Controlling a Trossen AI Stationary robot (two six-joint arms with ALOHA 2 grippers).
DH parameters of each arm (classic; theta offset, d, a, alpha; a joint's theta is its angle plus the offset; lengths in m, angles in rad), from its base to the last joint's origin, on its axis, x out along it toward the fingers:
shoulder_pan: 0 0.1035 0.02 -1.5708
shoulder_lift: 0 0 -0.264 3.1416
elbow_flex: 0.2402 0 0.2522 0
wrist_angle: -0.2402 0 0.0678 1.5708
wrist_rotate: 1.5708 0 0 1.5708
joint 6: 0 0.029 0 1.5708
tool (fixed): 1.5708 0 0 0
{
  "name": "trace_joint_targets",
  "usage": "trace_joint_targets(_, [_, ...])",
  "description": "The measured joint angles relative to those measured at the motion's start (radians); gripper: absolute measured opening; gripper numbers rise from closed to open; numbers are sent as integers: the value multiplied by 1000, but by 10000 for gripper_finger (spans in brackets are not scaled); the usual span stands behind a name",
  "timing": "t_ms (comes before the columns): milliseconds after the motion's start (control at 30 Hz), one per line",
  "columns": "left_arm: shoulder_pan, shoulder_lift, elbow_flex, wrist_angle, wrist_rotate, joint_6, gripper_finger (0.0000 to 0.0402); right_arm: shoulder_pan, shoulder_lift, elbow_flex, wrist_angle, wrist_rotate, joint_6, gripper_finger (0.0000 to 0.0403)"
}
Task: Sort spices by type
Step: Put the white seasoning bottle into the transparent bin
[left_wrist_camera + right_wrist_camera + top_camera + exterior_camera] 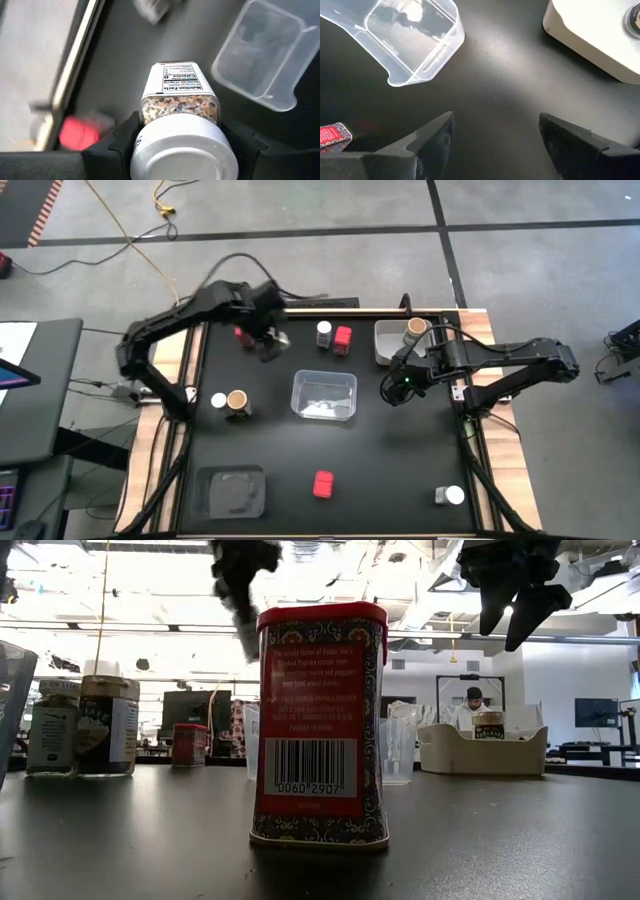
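We've got a clear jar with a white lid (180, 125) clamped in the left gripper (268, 340), carried above the bench (400, 460) near its far edge, just beside a red tin (241, 334). The right gripper (495, 137) hovers between clear tray (324, 396) and white tray (385, 340), fingers wide.

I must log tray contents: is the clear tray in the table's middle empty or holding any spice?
Empty. The high view shows the clear tray with no container inside, only glare; both wrist views show its bare interior too.
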Motion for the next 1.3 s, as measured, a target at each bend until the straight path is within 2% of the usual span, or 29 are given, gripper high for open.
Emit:
trace_joint_targets(200, [-147, 203, 255, -32, -16, 133, 194, 0, 0, 0, 0, 0, -3, 317])
trace_joint_targets(367, [-230, 330, 315, -69, -18, 193, 194, 0, 0, 0, 0, 0, -5, 317])
trace_joint_targets(500, [-275, 385, 272, -95, -18, 208, 194, 0, 0, 0, 0, 0, -6, 317])
trace_joint_targets(600, [-289, 392, 206, -49, -8, 214, 194, 0, 0, 0, 0, 0, -6, 317])
trace_joint_targets(867, [-267, 389, 75, 84, 19, 208, 194, 0, 0, 0, 0, 0, -8, 317])
trace_joint_targets(1033, [-235, 390, 7, 129, 84, 209, 194, 0, 0, 0, 0, 0, -8, 317])
trace_joint_targets(1300, [-220, 406, -16, 160, 102, 241, 194, 0, 0, 0, 0, 0, -8, 317])
